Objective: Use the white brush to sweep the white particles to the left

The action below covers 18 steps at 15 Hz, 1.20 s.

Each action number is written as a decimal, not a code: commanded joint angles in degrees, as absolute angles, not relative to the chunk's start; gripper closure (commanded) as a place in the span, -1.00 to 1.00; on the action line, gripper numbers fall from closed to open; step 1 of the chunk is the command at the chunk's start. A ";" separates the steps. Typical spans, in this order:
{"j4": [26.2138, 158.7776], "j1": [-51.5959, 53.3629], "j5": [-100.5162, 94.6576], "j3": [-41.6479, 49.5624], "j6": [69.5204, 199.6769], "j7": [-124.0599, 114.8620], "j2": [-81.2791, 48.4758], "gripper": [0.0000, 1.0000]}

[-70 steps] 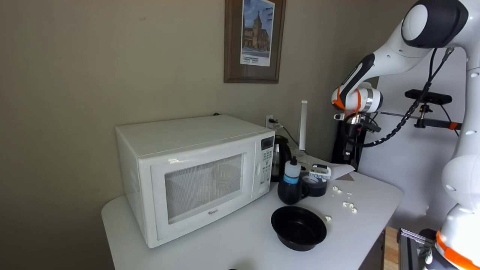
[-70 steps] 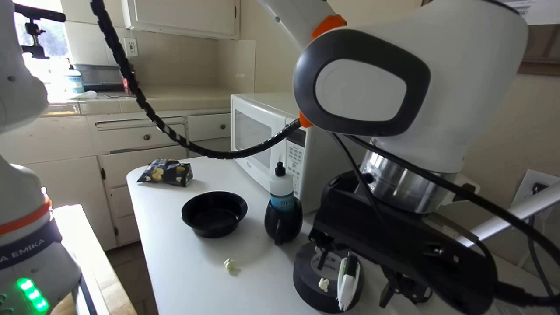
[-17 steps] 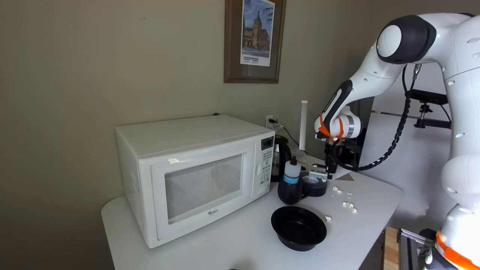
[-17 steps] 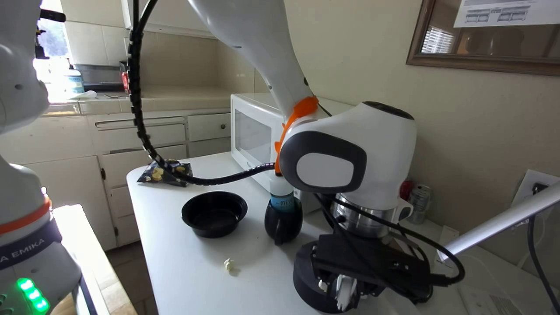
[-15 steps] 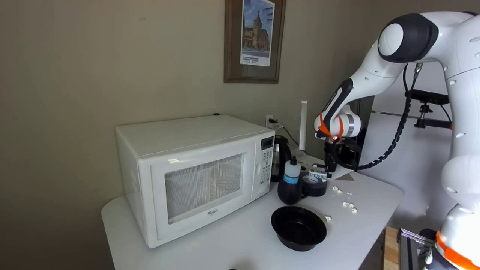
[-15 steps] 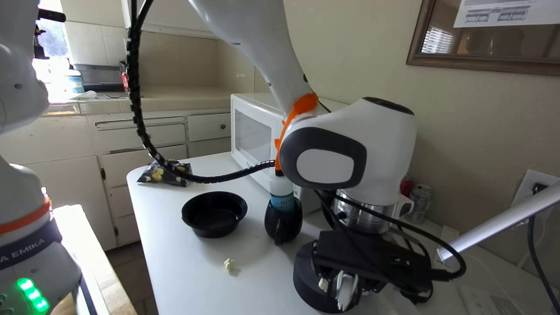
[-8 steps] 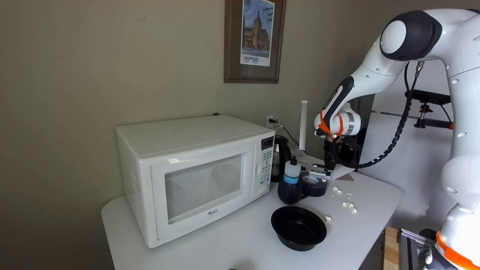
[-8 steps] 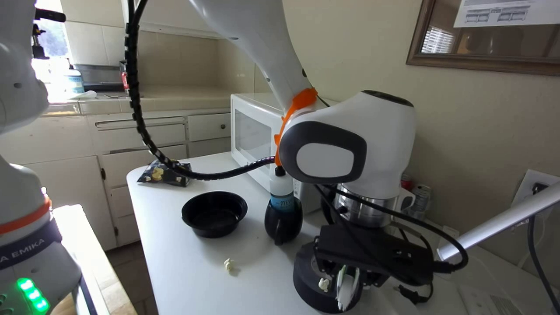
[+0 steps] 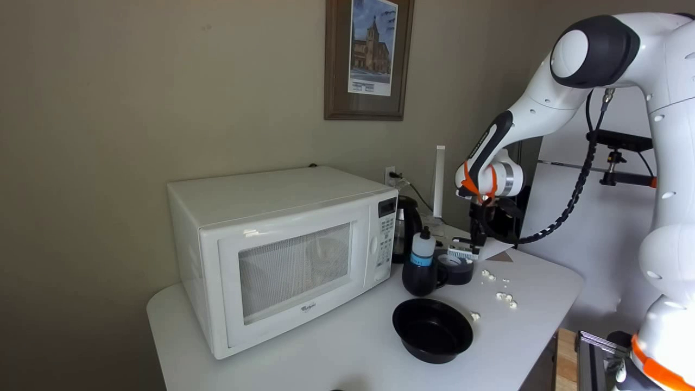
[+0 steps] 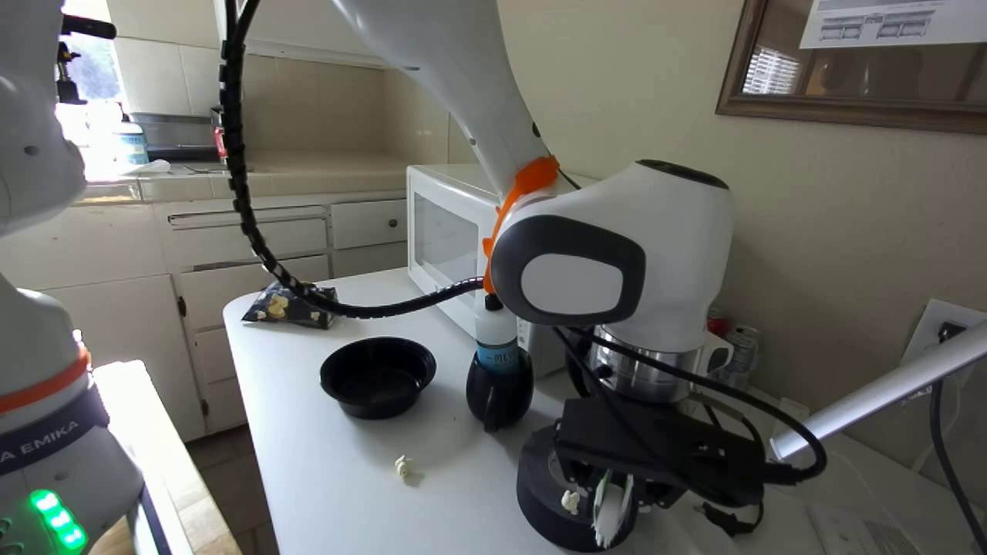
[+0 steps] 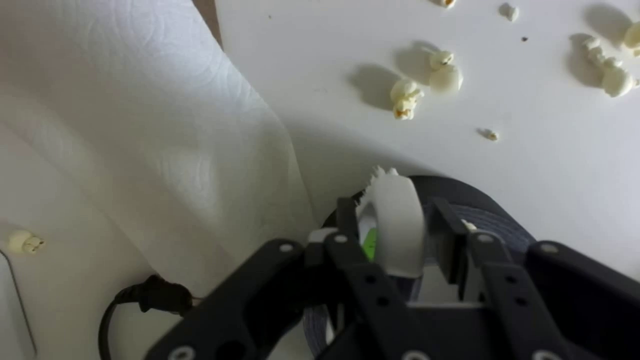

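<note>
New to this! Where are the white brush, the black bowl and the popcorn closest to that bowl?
White brush (image 11: 401, 227), wrist view: its smooth white body.
Black bowl (image 9: 433, 329), in an exterior view: its inside.
Popcorn (image 10: 402, 466), in an exterior view: middle of the piece.

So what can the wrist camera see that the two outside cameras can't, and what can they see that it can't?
Only the wrist view shows the popcorn piece near its left edge. Only the exterior views show the microwave, black bowl, bottle and mug. All show the gripper, white brush, tape roll and other popcorn.
</note>
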<state>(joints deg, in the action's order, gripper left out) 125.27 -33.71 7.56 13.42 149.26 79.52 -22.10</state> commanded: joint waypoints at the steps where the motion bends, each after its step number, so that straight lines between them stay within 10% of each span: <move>1: 127.09 -33.73 6.55 13.72 150.97 78.43 -21.19 0.30; 2: 127.15 -33.75 6.57 13.76 151.09 78.37 -21.19 0.69; 5: 127.53 -33.85 6.55 13.98 151.57 78.32 -20.71 0.97; 18: 136.72 -35.40 4.99 13.75 156.40 86.79 -16.71 0.87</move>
<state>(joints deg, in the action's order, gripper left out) 131.68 -35.99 6.82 13.86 151.61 84.55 -17.61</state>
